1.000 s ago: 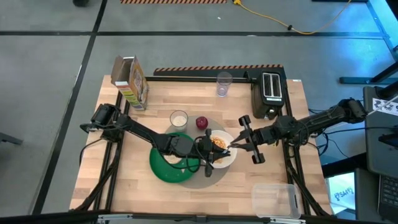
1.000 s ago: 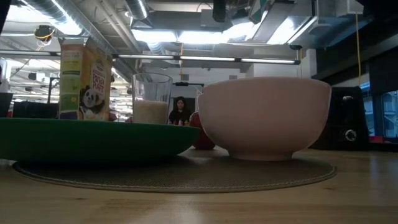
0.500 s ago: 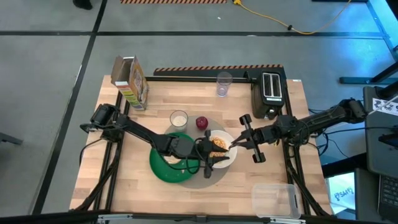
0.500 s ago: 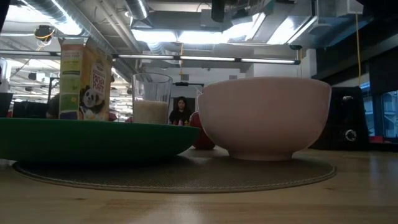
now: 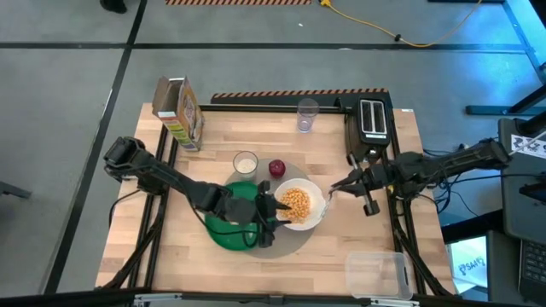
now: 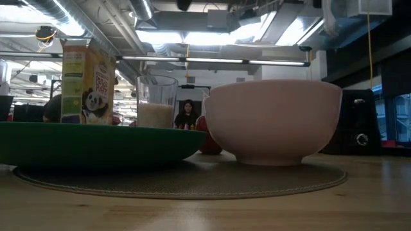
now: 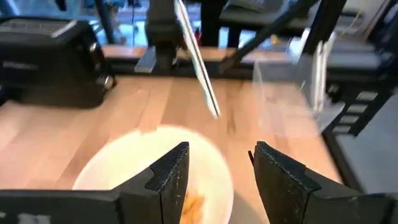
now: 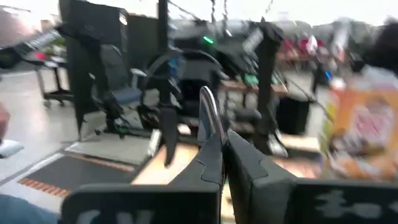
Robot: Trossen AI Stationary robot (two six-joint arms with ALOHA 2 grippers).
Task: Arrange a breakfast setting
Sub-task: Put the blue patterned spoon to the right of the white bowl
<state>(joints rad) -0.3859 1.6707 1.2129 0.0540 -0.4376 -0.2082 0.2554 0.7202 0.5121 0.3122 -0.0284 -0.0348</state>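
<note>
My right gripper [image 5: 339, 184] is pinched tight on the silver spoon [image 8: 208, 114] — just beside the white bowl [image 5: 296, 205], off its toaster-side rim. My left gripper [image 7: 217, 171] hangs over the white bowl's plate-side rim with fingers spread, holding nothing. Bowl and plate sit on the grey mat [image 6: 192, 179]; red apple [image 5: 276, 168] and milk glass [image 5: 245, 162] just behind.

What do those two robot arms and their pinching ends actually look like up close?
Both arms are dark, nearly black, built from slim jointed segments with thin cables running along them. The left gripper has two chunky, angular matte-black fingers. The right gripper has fingers of the same blocky, tapered shape. White markings are visible on the finger bases.
</note>
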